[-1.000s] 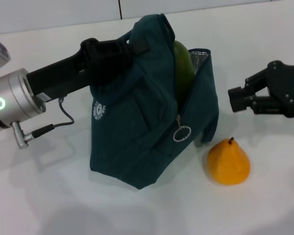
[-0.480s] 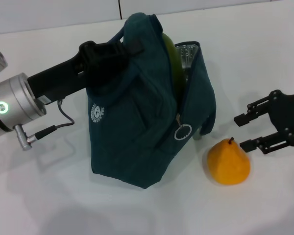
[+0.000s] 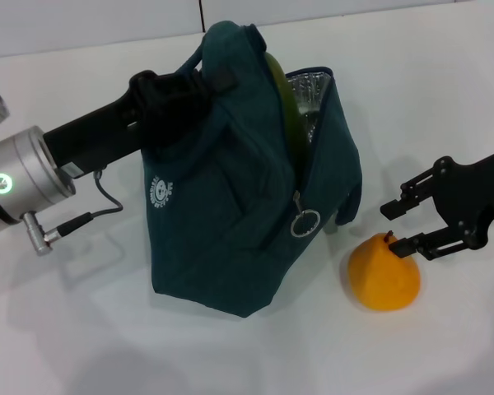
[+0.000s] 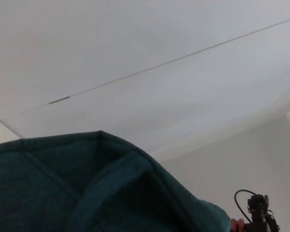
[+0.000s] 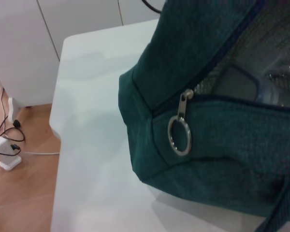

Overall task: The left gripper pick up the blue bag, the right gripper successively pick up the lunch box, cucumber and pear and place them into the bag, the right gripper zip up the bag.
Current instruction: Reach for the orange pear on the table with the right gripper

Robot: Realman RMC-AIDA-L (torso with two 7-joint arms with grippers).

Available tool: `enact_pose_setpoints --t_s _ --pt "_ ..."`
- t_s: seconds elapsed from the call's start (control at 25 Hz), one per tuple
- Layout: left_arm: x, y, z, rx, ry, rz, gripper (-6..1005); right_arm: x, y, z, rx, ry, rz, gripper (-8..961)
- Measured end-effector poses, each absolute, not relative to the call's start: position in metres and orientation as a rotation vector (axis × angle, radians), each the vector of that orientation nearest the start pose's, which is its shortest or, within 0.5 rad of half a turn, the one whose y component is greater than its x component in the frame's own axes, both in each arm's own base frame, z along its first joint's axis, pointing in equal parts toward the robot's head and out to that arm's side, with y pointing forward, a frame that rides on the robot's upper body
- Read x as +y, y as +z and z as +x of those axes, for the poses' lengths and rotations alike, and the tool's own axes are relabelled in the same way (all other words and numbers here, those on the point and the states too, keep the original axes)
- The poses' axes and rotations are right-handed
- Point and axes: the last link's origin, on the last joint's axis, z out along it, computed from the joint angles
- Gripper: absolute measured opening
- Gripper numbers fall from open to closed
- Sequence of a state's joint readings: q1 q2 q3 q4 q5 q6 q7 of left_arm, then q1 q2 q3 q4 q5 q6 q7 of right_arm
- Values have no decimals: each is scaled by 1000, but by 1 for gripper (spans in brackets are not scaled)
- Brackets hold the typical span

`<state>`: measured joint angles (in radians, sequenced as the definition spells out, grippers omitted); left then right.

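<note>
Left end effector point(image 3: 169, 99) clamped on the blue bag point(image 3: 247, 197), which stands mid-counter with the cucumber point(image 3: 281, 99) protruding. Right end effector point(image 3: 395, 224), fingers apart, has only one finger over the tip of the pear point(image 3: 383, 271) near the counter's right edge. Risk: closing on the tapered top may squeeze the pear out and send it rolling.

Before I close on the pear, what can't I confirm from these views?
- Lunch box: not visible in the head view; the blue bag walls hide the inside.
- Cucumber: only its upper part shows above the bag opening.
- Left hand: fingers buried in the bag's top, closed on the cloth, exact contact hidden.
- Pear: absent from the right wrist view, so right hand alignment rests on the head view alone.
</note>
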<state>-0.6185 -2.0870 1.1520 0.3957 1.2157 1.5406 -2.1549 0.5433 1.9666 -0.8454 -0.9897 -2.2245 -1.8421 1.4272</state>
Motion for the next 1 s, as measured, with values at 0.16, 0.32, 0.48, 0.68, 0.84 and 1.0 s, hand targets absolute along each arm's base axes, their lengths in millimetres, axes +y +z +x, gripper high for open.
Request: enact_pose_setpoints --t_s 0.16,0.32,0.48,0.68,0.84,1.0 --pt "338 -36 -182 -1893 -1511 -2391 54 321 61 250 216 150 -3081 496" --pt "338 -36 -182 -1881 -1498 -2403 54 321 62 247 222 156 -3089 498" --pt "338 -37 -183 -1869 -1481 -2414 54 325 60 241 203 161 -3094 491" --pt "338 -35 -193 -1875 -1455 -2374 54 329 55 234 180 171 -3102 481" --pt "338 -36 -193 -1878 -1456 -2371 54 332 48 232 157 143 -3105 474" --pt "337 -37 -193 -1886 -1458 -2369 54 333 43 232 149 114 -3110 466"
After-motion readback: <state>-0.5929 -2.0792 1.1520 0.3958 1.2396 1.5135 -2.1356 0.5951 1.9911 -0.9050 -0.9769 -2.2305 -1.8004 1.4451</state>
